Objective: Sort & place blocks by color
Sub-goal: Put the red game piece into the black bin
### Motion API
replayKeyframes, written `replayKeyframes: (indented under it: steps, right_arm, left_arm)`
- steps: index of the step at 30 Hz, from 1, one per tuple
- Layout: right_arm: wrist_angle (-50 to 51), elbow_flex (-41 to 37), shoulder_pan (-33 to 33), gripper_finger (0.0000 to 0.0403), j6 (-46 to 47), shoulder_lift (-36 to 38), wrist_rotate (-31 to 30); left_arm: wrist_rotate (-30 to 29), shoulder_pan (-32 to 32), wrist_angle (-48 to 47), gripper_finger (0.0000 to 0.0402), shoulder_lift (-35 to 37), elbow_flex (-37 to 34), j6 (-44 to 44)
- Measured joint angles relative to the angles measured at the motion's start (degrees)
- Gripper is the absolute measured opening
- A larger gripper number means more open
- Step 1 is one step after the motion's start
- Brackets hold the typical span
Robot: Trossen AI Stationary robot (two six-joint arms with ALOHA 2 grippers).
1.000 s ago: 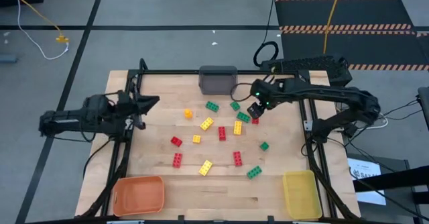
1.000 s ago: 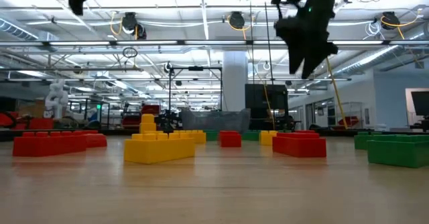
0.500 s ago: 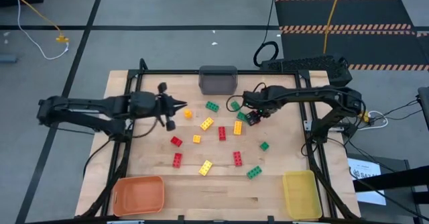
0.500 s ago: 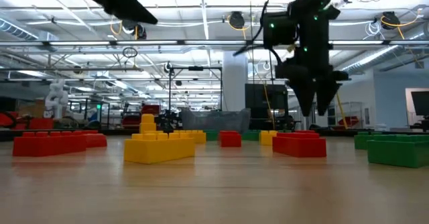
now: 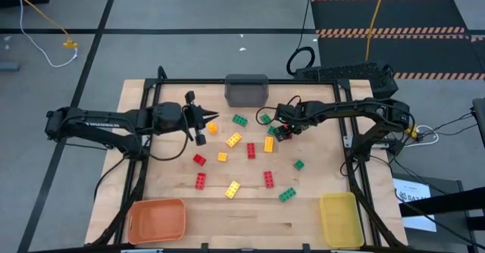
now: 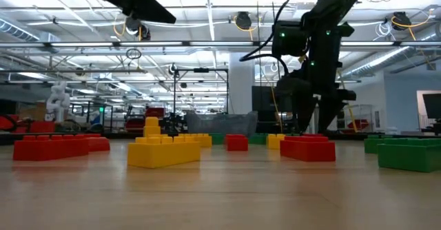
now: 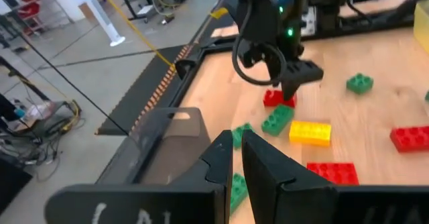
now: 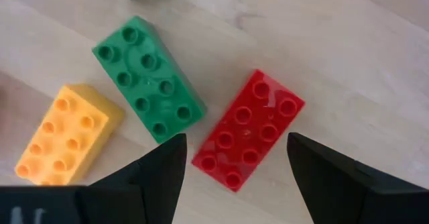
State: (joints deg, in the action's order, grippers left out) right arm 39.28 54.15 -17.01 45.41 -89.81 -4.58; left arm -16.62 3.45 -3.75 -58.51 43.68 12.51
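Right wrist view looks straight down on a red brick [image 8: 249, 129] lying flat on the wood, with the right tool [image 8: 234, 163] spread wide, one dark finger on each side of it and neither touching as far as I can see. Just beside that brick, corner to corner, sits a green brick [image 8: 148, 78], and a yellow brick [image 8: 66, 134] lies next to the green one.

From the high view, the rest of the blocks are scattered across the middle of the counter [image 5: 174, 207]: reds like one [image 5: 199, 160] left of centre, yellows like one [image 5: 233, 189] toward the near edge, greens like one [image 5: 288, 195] on the right side. All of them are loose on the wood, none in a bin.

The left tool [image 5: 198, 119] hangs above the counter's left half, near a small orange block [image 5: 212, 129]. Its own camera shows the fingers [image 7: 221, 160] almost pressed together with only a thin gap, nothing between them.

Around the edges: a gray bin [image 5: 246, 91] at the far side, an orange bin [image 5: 157, 219] at the near left corner, a yellow bin [image 5: 339, 219] at the near right.
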Motion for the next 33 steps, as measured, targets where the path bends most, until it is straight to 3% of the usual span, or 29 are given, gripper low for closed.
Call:
replayKeyframes:
  steps: [15,20,26,33]
  right_arm:
    - [-1.21,0.20,-1.32,0.0247,-3.38,-6.67,-1.57]
    - [-1.24,0.31,-1.40,0.0208,-5.90,-7.74,-1.57]
    - [-1.10,-0.10,-1.38,0.0124,-10.18,-4.99,-1.65]
    - [-2.76,-0.11,-1.42,0.0118,-15.25,1.64,-3.32]
  left_arm:
    - [-0.01,0.02,-4.68,0.0037,0.03,-0.04,-0.18]
    - [-0.01,0.02,-5.29,0.0037,0.01,-0.04,-0.93]
    - [-0.01,0.02,-8.57,0.0037,0.01,-0.04,-3.28]
    - [0.01,0.02,-9.80,0.0037,0.01,-0.04,-5.27]
